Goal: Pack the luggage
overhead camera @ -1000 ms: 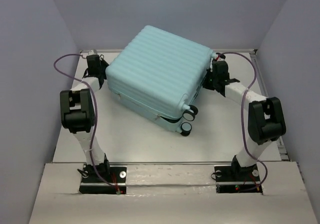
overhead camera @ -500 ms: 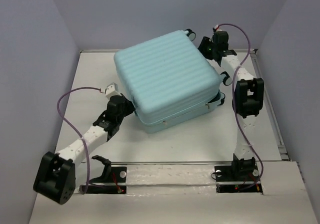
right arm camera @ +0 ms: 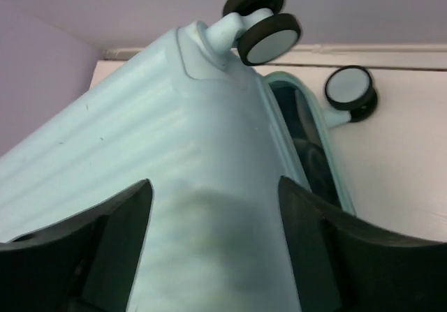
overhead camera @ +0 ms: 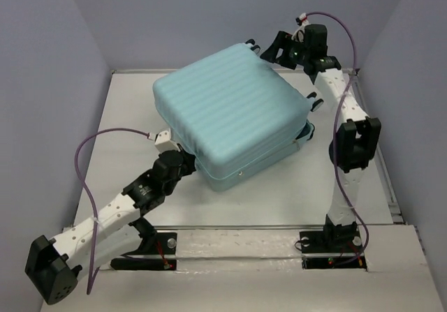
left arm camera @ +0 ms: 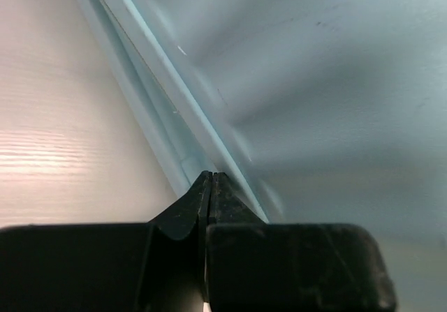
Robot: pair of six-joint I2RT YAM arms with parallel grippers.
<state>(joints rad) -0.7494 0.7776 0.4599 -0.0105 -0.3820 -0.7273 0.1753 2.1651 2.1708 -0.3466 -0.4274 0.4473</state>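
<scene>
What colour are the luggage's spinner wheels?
The wheels have black rims and pale hubs, clearest in the right wrist view.

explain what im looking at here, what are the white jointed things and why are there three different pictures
The white jointed things are two robot arms, a left arm and a right arm, bolted at the near edge of a table. One picture looks down from above and behind them. The other two come from a small camera on each wrist.

On the table lies the luggage, a pale blue hard-shell suitcase. The left gripper has its black fingers pressed together, with the tips right at the seam between the case's halves. The right gripper is open and straddles a corner near the wheels, where a dark gap shows between the halves. Nothing is clearly held.
</scene>
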